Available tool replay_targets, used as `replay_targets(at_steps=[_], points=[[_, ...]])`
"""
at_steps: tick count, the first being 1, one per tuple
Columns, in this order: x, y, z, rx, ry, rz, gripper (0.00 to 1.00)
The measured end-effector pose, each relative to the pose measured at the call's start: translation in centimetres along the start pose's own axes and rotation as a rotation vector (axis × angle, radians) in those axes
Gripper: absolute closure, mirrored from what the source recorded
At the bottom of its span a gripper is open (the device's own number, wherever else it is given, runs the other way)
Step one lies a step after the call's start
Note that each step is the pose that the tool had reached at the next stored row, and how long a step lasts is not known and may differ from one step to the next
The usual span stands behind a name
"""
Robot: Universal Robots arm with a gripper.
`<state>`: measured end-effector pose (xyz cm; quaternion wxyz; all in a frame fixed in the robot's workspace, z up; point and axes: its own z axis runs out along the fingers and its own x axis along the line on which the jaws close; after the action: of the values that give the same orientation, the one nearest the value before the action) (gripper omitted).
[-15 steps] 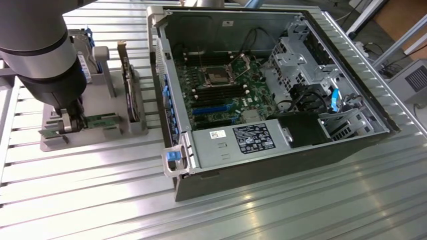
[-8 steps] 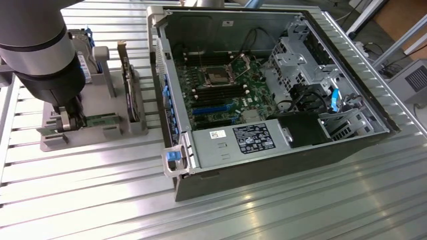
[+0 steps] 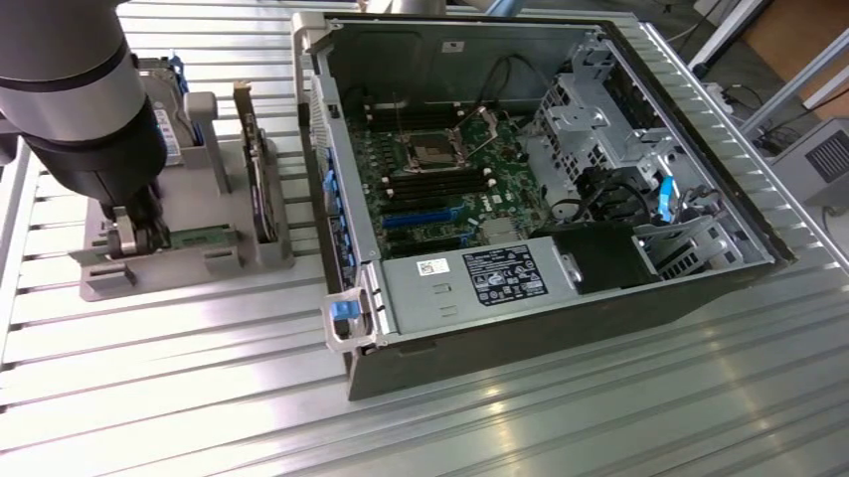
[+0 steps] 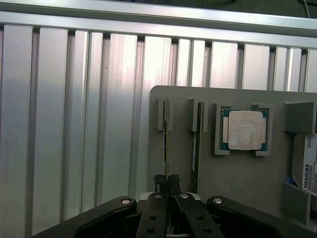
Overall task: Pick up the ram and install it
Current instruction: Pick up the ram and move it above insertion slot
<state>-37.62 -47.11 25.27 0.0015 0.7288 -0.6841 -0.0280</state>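
- Pinching the ram [image 4: 166, 134], the gripper [image 4: 167, 179] has its jaws pressed almost together on the stick's thin upper edge.
- The ram stands on edge in the outermost slot of the grey holder [image 4: 183, 99], just inside the holder edge that borders the bare table slats [image 4: 74, 124].
- A second stick [image 4: 198, 134] stands in the next slot, just beside it. The CPU [image 4: 244, 130] lies further in.
- The grip looks to sit toward one end of the stick, so a lift could tip the ram and wedge it against the slot posts.
- With so narrow an edge held, the board could slip or twist.
- A sideways drift could knock the neighbouring stick.
- If the ram binds, the whole holder may rise with it.
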Motion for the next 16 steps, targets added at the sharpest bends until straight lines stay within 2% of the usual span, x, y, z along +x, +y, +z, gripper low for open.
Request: replay_targets(at_steps=[7, 16], points=[[0.0, 0.04, -1.05, 0.0000, 0.0000, 0.000, 0.88], [-0.1, 0.08, -1.87, 0.0001, 0.0000, 0.000, 0.88]])
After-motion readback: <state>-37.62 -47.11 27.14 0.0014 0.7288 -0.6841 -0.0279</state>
